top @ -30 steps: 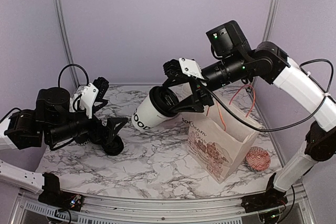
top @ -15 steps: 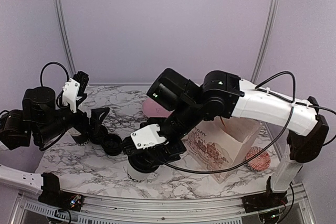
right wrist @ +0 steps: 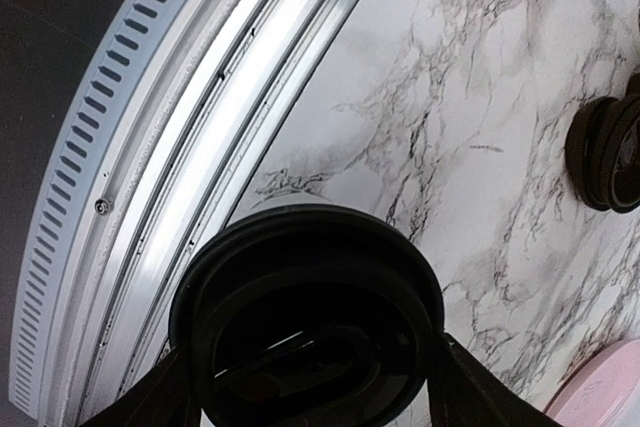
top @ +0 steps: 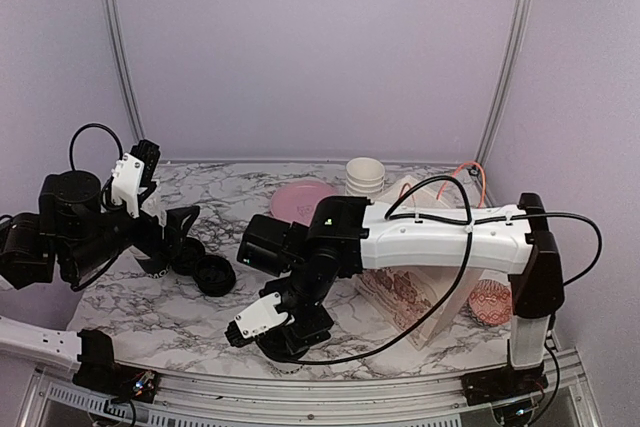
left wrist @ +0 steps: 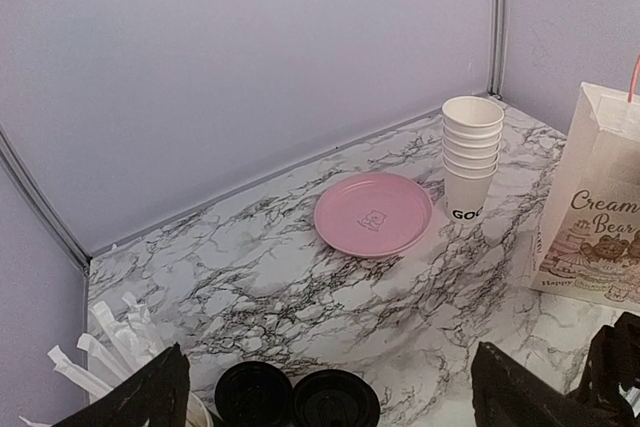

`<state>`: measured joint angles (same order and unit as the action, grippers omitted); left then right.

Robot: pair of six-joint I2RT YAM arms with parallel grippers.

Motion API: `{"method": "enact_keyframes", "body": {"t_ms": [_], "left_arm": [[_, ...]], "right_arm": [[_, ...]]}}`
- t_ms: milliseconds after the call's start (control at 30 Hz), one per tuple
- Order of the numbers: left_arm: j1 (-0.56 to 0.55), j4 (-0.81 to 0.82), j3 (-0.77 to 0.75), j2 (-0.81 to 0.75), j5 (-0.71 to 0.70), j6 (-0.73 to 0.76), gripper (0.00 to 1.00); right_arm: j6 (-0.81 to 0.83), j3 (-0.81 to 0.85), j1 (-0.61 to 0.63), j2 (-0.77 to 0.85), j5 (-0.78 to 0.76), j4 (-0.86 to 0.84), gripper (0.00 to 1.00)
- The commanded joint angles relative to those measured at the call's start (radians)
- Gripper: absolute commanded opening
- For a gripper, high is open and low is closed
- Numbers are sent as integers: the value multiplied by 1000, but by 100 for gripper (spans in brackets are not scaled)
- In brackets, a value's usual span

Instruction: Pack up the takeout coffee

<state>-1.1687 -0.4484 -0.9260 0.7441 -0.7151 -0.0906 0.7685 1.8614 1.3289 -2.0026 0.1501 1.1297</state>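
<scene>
A takeout coffee, a white cup with a black lid (right wrist: 310, 327), sits between the fingers (right wrist: 470, 387) of my right gripper (right wrist: 310, 387), which is shut on it just under the lid. In the top view the right gripper (top: 280, 332) is low over the table's front edge and hides the cup. I cannot tell whether the cup rests on the table. My left gripper (left wrist: 330, 397) hangs open and empty above two round black lids (left wrist: 255, 392) at the left. From above, the left gripper (top: 185, 232) is beside those lids (top: 213, 274).
A white paper bag (top: 410, 297) with pink handles stands at the right, under the right arm. A pink plate (top: 303, 199) and a stack of empty cups (top: 365, 175) stand at the back. A cup of wrapped straws (left wrist: 110, 347) is at the left. The metal front rail (right wrist: 150, 147) is right by the held cup.
The right arm has swung down from above the bag to the table's front edge, carrying the cup from tilted in the air to upright. The left arm has drawn back slightly leftward.
</scene>
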Motion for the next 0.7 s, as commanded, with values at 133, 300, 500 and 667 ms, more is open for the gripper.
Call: {"method": "enact_keyframes", "body": {"t_ms": [133,300,500,667], "left_arm": [[7,-21,15,20,52,5,99],[7,-86,-12,58,212,-7,99],[6,-274,-146,255,570,3,94],[1,-290,-169,346,763,73,88]], "right_arm": [[-17,-31,4,-16,-61,-19,84],[14,3,1,65,-16,-6,99],[65,25,-31,221,68,-60,99],[77,85,-118,311,105,-43,99]]}}
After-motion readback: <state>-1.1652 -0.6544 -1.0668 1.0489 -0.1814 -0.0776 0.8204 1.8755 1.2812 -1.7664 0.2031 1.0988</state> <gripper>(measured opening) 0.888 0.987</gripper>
